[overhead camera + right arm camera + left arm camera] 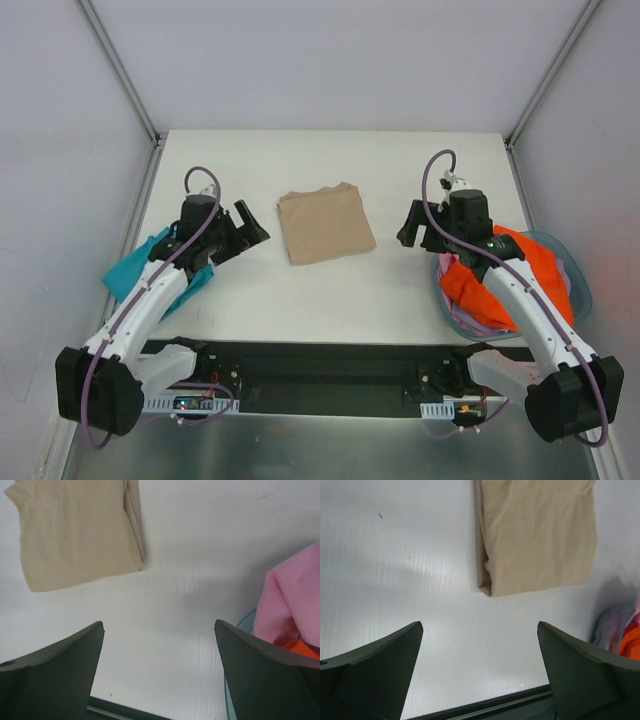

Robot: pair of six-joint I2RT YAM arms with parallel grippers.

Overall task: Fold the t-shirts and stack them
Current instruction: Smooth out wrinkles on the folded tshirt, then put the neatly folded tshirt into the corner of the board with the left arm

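Tan cloth t-shirt (325, 225), folded to a neat rectangle, lies in the middle of the white bench (300, 160), between my arms. My left jaws and right jaws stand wide apart, holding nothing. A crumpled teal t-shirt (128, 270) lies at the left edge under my left arm. I fear that carrying the next shirt across could drag the folded one and spoil its fold. The round blue-grey basket (584, 285) at the right holds an orange t-shirt (500, 275), a pink t-shirt (290, 600) and a lavender t-shirt (610, 627).
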